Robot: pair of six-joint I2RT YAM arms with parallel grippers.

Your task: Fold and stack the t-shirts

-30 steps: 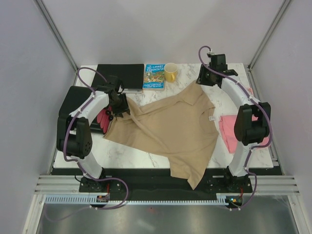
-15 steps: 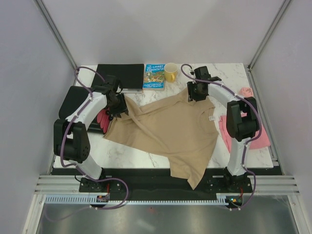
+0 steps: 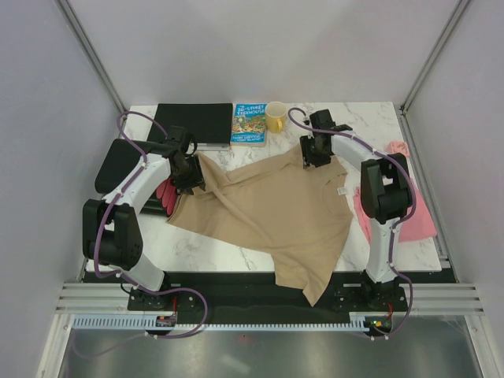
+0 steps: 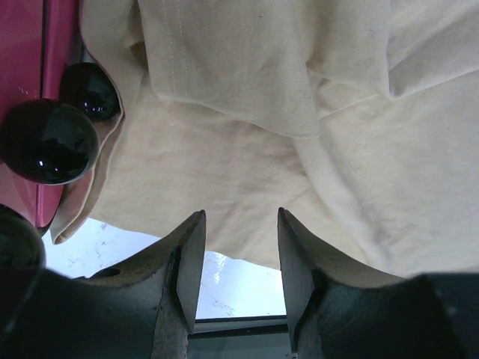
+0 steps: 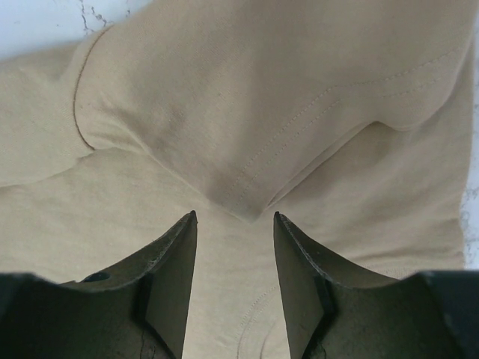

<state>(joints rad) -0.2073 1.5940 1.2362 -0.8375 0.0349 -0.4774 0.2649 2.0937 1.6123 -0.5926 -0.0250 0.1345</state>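
Note:
A tan t-shirt (image 3: 276, 205) lies crumpled and spread across the middle of the marble table, one end hanging over the front edge. A pink t-shirt (image 3: 398, 211) lies at the right, partly behind the right arm. My left gripper (image 3: 187, 175) hovers at the tan shirt's left end. In the left wrist view that gripper (image 4: 241, 217) is open, the cloth edge (image 4: 299, 112) just past its tips and nothing between them. My right gripper (image 3: 315, 153) is over the shirt's far corner. In the right wrist view it (image 5: 233, 217) stands open above a seamed fold of tan cloth (image 5: 262, 112).
A pink-and-black drawer box (image 3: 130, 169) with black knobs (image 4: 46, 142) sits just left of the left gripper. Along the back edge are a black notebook (image 3: 194, 124), a blue book (image 3: 250, 124) and a yellow mug (image 3: 276, 116).
My right arm has swung from the back right corner leftward and down onto the tan shirt's far corner, its jaws widening. The left gripper has shifted only slightly.

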